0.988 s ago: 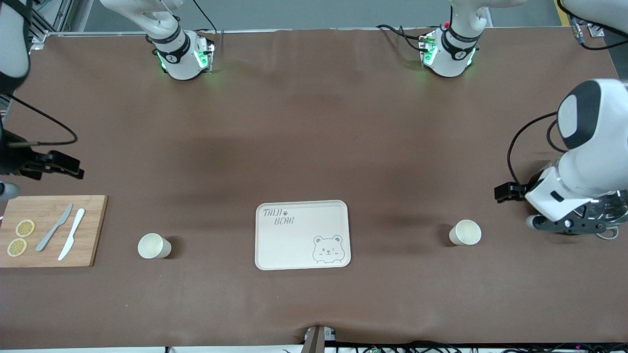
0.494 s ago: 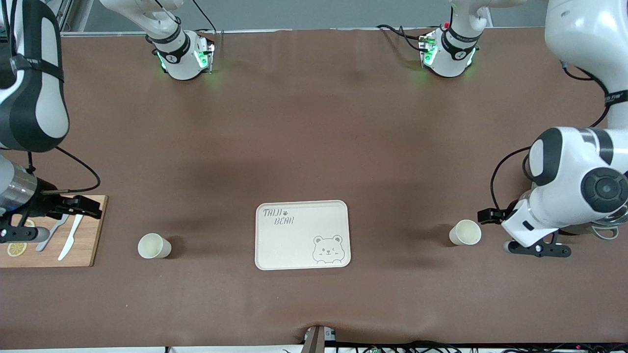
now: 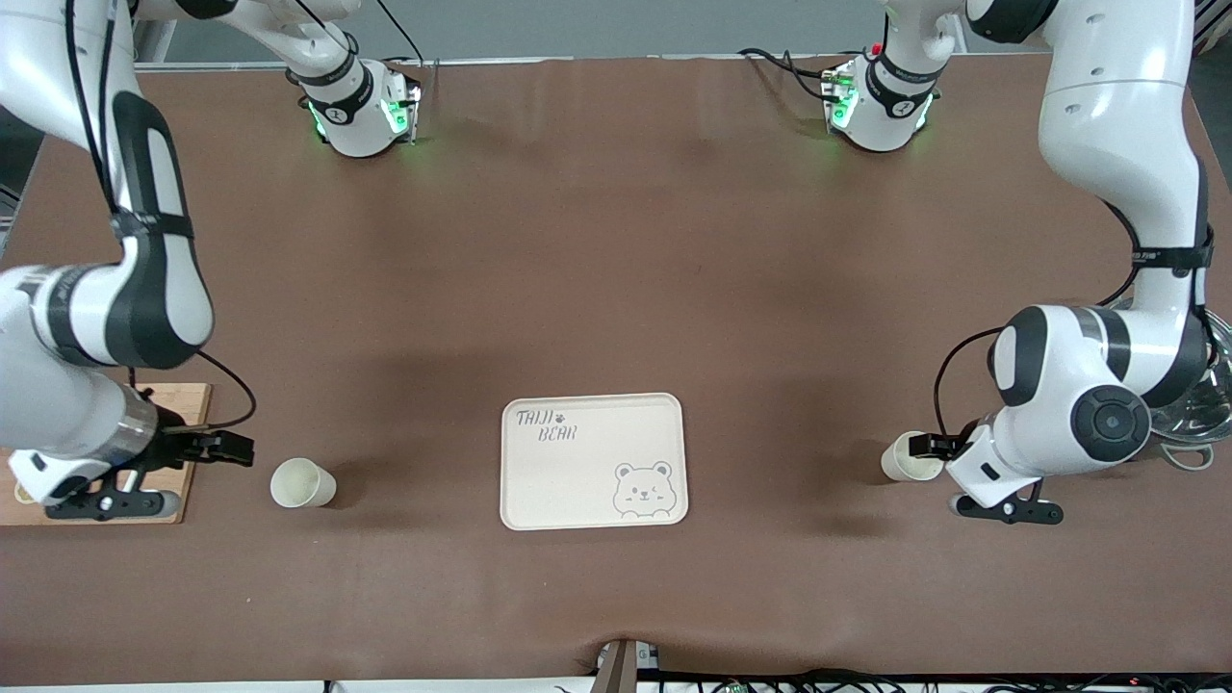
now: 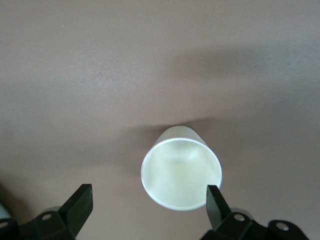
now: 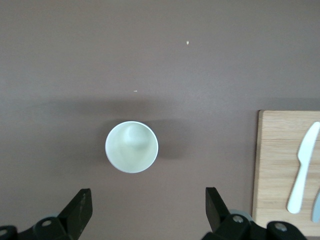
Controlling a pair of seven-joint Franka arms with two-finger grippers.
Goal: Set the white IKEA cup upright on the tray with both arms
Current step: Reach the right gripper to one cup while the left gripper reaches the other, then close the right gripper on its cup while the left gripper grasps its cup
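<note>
The cream tray (image 3: 539,481) with the bear drawing lies mid-table, with nothing on it. One white cup (image 3: 302,482) stands upright toward the right arm's end. My right gripper (image 3: 231,449) hovers beside it, open. In the right wrist view the cup (image 5: 131,146) sits ahead of the open gripper (image 5: 148,206). A second white cup (image 3: 901,460) stands upright toward the left arm's end, partly hidden by my left gripper (image 3: 928,445). In the left wrist view that cup (image 4: 181,172) is close to the open gripper (image 4: 148,202), its rim next to one fingertip (image 4: 215,200).
A wooden cutting board (image 3: 191,402) lies at the right arm's end, mostly hidden under the right arm. It also shows in the right wrist view (image 5: 280,170), with a white knife (image 5: 302,172) on it. A pot with a glass lid sits at the left arm's end.
Both arms have swung in toward the table's middle. The right gripper moved off the cutting board to the nearby cup. The left gripper moved up against the other cup.
</note>
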